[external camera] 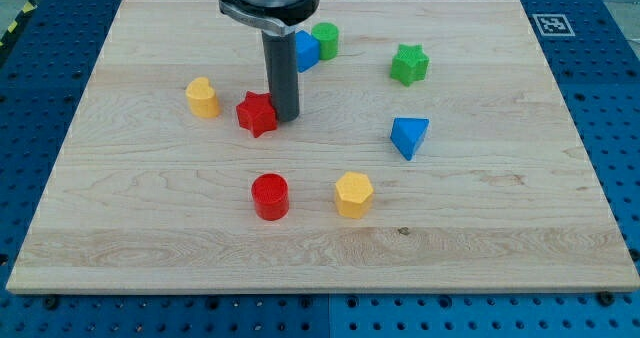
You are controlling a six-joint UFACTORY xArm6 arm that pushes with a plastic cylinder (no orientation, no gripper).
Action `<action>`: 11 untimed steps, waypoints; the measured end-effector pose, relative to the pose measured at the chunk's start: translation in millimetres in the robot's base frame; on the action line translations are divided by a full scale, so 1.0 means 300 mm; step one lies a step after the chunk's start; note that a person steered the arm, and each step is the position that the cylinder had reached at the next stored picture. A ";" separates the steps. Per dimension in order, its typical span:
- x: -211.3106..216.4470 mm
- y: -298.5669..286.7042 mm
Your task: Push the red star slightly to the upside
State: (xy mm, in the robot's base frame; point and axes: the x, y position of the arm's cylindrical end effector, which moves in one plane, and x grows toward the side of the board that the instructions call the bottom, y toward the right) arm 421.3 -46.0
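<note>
No claw on this rig to open or close — just my tip (pixel 285 116), which sat touching the red star (pixel 257 113) on its right, left of centre. I judged it should swing round to the star's near side — then nudge gently away.

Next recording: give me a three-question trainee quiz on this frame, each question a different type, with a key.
1. True or false: my tip stands at the view's right of the red star, close against it.
2. Multiple choice: which block lies nearest below the red star in the view? A) the red cylinder B) the green star C) the blue block at the view's right
3. Fill in: the rod partly hides a ____ block beside the green cylinder.

Key: 1 true; 2 A; 3 blue.
</note>
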 end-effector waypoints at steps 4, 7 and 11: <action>0.027 -0.146; -0.307 -0.237; -0.486 -0.011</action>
